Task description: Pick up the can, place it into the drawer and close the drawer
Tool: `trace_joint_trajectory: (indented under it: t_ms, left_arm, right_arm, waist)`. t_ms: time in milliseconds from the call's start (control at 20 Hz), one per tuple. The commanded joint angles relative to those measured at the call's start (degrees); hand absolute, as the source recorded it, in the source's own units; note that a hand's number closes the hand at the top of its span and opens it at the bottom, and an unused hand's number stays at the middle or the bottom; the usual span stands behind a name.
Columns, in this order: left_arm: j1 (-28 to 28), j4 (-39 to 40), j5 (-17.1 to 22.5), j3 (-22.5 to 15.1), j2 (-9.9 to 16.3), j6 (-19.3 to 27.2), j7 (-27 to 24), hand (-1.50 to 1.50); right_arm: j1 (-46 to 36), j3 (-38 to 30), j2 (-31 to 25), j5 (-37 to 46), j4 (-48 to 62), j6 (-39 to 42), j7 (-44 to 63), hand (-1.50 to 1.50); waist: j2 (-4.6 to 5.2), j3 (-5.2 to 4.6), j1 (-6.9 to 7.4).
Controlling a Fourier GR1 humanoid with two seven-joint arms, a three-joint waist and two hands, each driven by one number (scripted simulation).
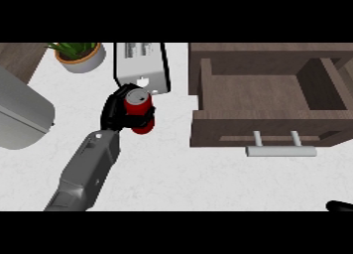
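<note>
Can point(140, 110), red and standing on the white counter point(208, 173) left of the open drawer point(271, 89), sits wrapped in the left hand's point(118, 113) curled fingers, so the pickup looks underway, next calling for a lift and a carry rightward over the drawer's wall.

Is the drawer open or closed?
Open. The drawer is pulled out, its bare wooden inside shows, and the red can is outside, in the left hand.

The left forearm point(88, 171) rises from the lower edge, slanting up and slightly right; its black left hand point(119, 111) is curled around the red can point(140, 110); only a sliver of the right hand point(345, 207) shows at the lower right corner.
</note>
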Motion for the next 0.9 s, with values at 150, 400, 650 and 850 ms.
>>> trace_joint_trajectory:
  t_ms: [150,400,650,850]
  left_arm:
    - [-3.29,-14.61,0.97,-5.8,-1.45,2.75,14.41,1.5]
    - [-9.11,-20.92,7.41,-12.87,-1.48,7.42,24.84,1.5]
    - [-13.98,-27.06,7.88,-16.08,-1.49,14.11,33.55,1.5]
    - [-15.9,-30.7,7.72,-18.8,-1.49,15.61,37.67,1.5]
  right_arm:
    - [-1.27,-0.44,-0.54,1.24,0.27,-0.92,1.4,-1.5]
    - [0.81,0.72,0.6,1.51,-1.31,-0.06,0.18,-1.5]
    - [-2.81,0.65,-0.75,1.99,-0.97,-1.42,3.56,-1.5]
    - [2.59,3.73,3.48,4.27,-4.43,-1.15,0.37,-1.5]
  waist:
    - [-0.3,0.04,0.77]
    - [-0.33,0.03,-0.03]
    - [0.03,0.0,-0.12]
    - [0.02,0.0,-0.38]
